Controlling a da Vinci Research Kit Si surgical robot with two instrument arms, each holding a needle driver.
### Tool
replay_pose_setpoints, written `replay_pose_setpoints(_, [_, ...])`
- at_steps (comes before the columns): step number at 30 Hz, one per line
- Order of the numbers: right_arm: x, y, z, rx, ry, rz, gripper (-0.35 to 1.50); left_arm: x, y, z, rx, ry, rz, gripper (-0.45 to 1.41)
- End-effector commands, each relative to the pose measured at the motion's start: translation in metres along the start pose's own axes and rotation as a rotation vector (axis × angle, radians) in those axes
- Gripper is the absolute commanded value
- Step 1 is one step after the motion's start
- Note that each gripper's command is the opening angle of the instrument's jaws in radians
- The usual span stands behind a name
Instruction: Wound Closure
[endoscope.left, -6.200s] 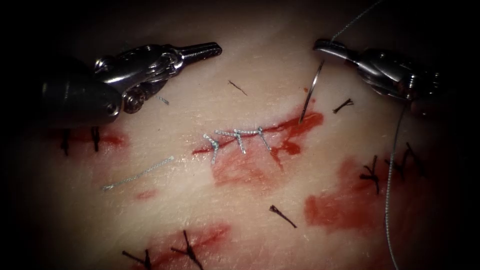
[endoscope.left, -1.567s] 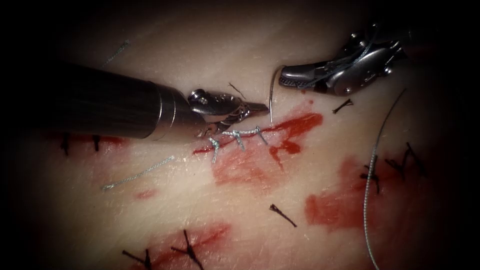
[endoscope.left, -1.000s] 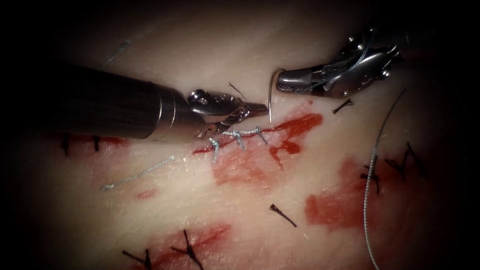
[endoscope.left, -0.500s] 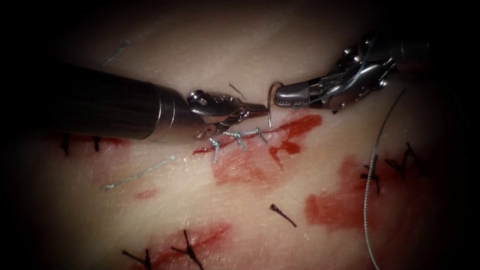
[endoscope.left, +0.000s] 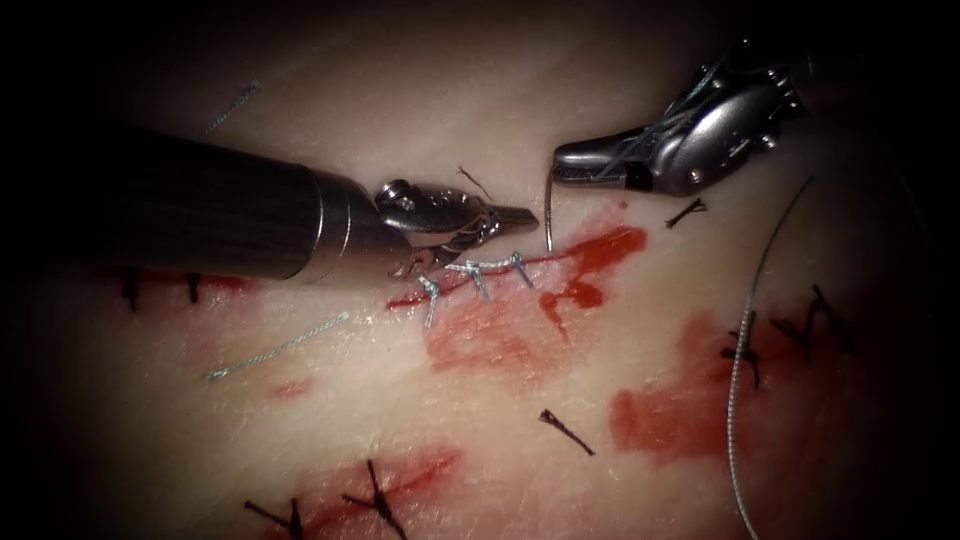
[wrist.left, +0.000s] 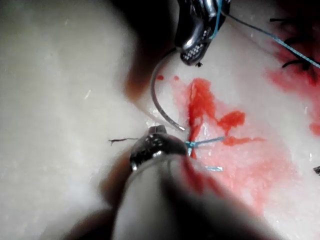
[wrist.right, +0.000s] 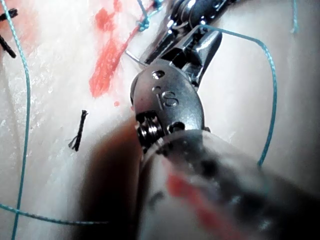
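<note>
Needle (endoscope.left: 549, 212) sits just right of centre in the endoscope view, long axis near vertical: thin steel arc, tail end up, tip pointing down at the cut (endoscope.left: 560, 262). Tip touches the tissue (endoscope.left: 380, 400) at the cut's upper edge, just right of the last stitch (endoscope.left: 520, 268); can't tell if it's actually in.

Right tool (endoscope.left: 565, 168), from upper right, jaws clamped on the needle near its tail end. Blue-grey braided thread (endoscope.left: 745, 340) drapes over this tool and trails down the right side.

Left tool (endoscope.left: 525, 215), from left, jaws closed, holding nothing, tip just beside the needle.

Tissue is pale, glossy, smeared with red fluid (endoscope.left: 590, 250) along the cut. Surroundings dark.
</note>
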Motion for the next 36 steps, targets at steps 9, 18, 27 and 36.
replay_pose_setpoints(9, [-0.0015, 0.0010, 0.0003, -0.012, -0.026, -0.139, -0.35, 0.0017, 0.0000, -0.0006, -0.052, 0.071, 0.004, -0.06])
replay_pose_setpoints(18, [-0.0023, 0.0010, 0.0001, -0.017, -0.035, -0.148, -0.35, 0.0058, 0.0003, -0.0056, -0.062, 0.176, -0.006, -0.45])
replay_pose_setpoints(27, [-0.0019, -0.0004, 0.0005, -0.008, -0.031, -0.159, -0.35, 0.0044, 0.0054, -0.0066, -0.163, 0.137, 0.027, -0.45])
replay_pose_setpoints(36, [-0.0018, -0.0006, 0.0004, -0.017, -0.030, -0.154, -0.35, 0.0020, 0.0101, -0.0035, -0.219, 0.040, 0.098, -0.45])
